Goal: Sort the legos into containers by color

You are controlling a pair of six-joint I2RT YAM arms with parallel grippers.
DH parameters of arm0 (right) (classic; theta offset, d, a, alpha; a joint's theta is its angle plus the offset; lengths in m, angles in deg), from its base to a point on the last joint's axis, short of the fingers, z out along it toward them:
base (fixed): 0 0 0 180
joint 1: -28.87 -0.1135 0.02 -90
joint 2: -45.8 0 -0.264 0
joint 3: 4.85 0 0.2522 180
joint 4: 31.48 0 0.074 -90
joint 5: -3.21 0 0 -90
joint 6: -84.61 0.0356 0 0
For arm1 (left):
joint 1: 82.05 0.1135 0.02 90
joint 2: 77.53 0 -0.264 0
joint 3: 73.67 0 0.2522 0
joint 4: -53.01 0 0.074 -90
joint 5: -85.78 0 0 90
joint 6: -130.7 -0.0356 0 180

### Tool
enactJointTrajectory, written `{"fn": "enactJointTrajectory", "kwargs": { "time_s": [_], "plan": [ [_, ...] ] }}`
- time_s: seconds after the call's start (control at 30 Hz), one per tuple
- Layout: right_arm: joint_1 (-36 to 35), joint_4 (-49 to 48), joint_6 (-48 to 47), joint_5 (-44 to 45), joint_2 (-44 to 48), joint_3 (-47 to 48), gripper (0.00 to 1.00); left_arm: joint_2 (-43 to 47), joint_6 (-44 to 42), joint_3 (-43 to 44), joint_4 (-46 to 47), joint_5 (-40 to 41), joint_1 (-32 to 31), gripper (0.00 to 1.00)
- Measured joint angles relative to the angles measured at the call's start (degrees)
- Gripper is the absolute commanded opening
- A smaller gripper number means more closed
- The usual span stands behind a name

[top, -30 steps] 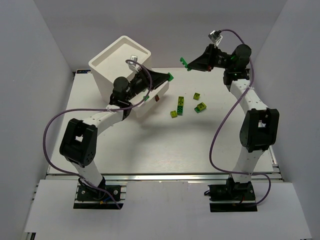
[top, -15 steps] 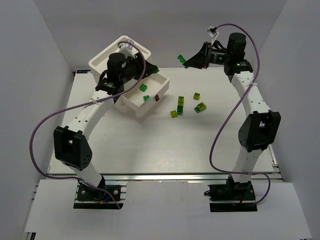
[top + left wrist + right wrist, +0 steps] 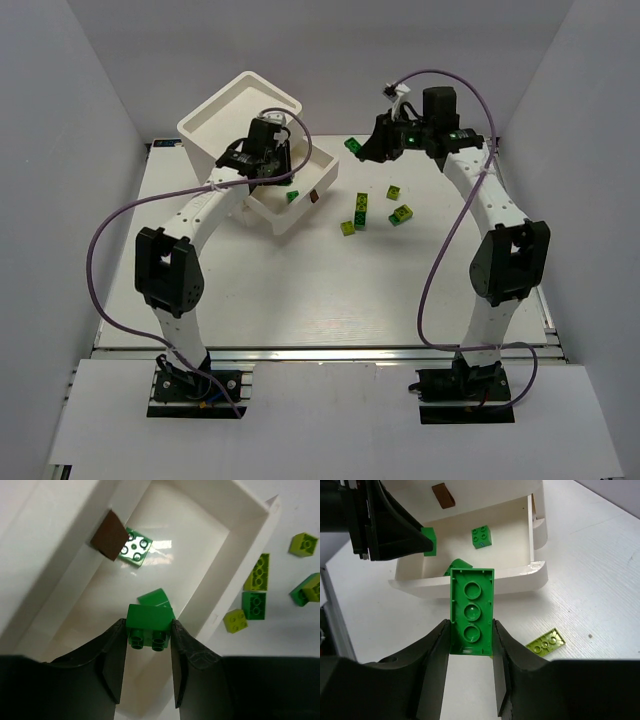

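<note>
My left end effector (image 3: 149,632) gripped a green brick (image 3: 148,622) above the open drawer (image 3: 235,560), which, viewed from above, lay at eight o'clock from my right end effector (image 3: 471,637), itself clenching a long brick (image 3: 471,607).

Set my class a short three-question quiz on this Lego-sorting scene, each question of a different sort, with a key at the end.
1. True or false: the left jaws hold a purple brick above the open drawer.
2. What do the right jaws grip? A) a long green brick B) a white lid C) nothing
3. Fill in: the drawer's pull tab is ____ in colour.
Key: 1 false, they hold a green brick; 2 A; 3 brown.
</note>
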State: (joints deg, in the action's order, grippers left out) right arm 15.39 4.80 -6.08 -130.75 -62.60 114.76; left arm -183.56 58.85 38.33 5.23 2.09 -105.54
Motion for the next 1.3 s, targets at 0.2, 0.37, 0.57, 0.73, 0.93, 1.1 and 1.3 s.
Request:
{"fn": "enactJointTrajectory", "kwargs": {
  "time_s": [0.2, 0.37, 0.57, 0.73, 0.93, 1.1, 1.3],
  "plan": [
    [-5.3, -0.2, -4.2, 5.1, -3.0, 3.5, 0.0, -0.1, -0.1, -0.8, -2.0, 2.8, -1.0, 0.68],
    [-9.5, -3.0, -4.9, 7.9, -9.3, 8.5, 0.0, 1.0, 1.0, -1.2, -2.5, 3.4, -1.5, 0.73],
    [-13.9, -6.8, -4.3, 11.9, -16.9, 12.9, 0.0, 9.9, 4.3, -6.8, -2.8, 3.3, -1.5, 0.71],
    [-16.7, -7.8, -4.6, 15.3, -21.1, 15.4, 0.49, 24.3, 7.6, -16.7, 0.7, 0.5, -1.5, 0.78],
    [-17.8, -7.8, -5.2, 16.7, -21.3, 15.8, 0.61, 32.6, 10.7, -25.0, 8.6, -5.5, -1.5, 0.78],
    [-15.8, -7.5, -4.2, 17.3, -15.4, 10.5, 0.63, 33.5, 12.9, -31.6, 14.0, -8.5, -1.4, 0.74],
    [-9.1, -5.1, -8.0, 12.0, -0.3, 1.2, 0.26, 33.5, 14.3, -33.0, 18.0, -11.4, -1.4, 0.4]
  ]
}}
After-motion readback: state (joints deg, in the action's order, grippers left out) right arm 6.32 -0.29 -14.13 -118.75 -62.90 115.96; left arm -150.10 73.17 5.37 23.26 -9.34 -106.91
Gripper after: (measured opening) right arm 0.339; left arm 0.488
